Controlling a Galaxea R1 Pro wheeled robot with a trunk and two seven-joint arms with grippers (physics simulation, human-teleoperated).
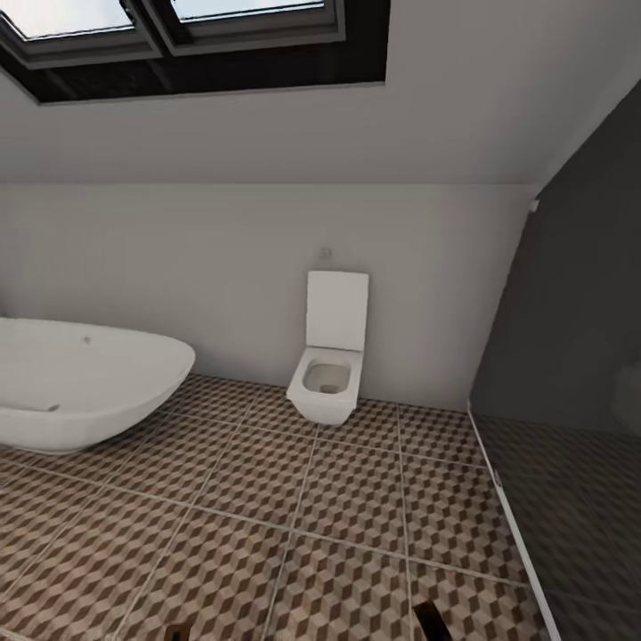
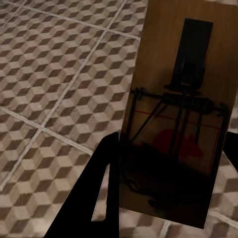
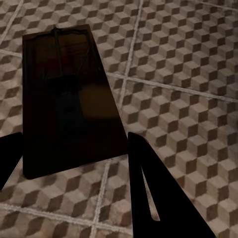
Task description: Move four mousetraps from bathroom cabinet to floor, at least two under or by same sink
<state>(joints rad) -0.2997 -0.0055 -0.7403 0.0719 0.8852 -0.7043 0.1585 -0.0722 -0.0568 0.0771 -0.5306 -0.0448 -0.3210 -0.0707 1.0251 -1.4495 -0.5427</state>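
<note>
My left gripper (image 2: 171, 153) is shut on a mousetrap (image 2: 183, 74), a tan board with a dark spring bar and a red mark, held above the cube-pattern bathroom floor (image 2: 54, 74). My right gripper (image 3: 74, 139) is shut on a second mousetrap (image 3: 69, 99), which looks dark in shadow, its long side pointing away over the floor tiles (image 3: 183, 64). Two black fingers press its sides. The cabinet, the sink and the other mousetraps are out of view.
An oval white bathtub (image 1: 80, 383) stands at the left and a square white toilet (image 1: 328, 378) against the far wall. A dark glass partition (image 1: 570, 356) closes off the right. Patterned floor (image 1: 294, 534) spreads between them. A skylight sits overhead.
</note>
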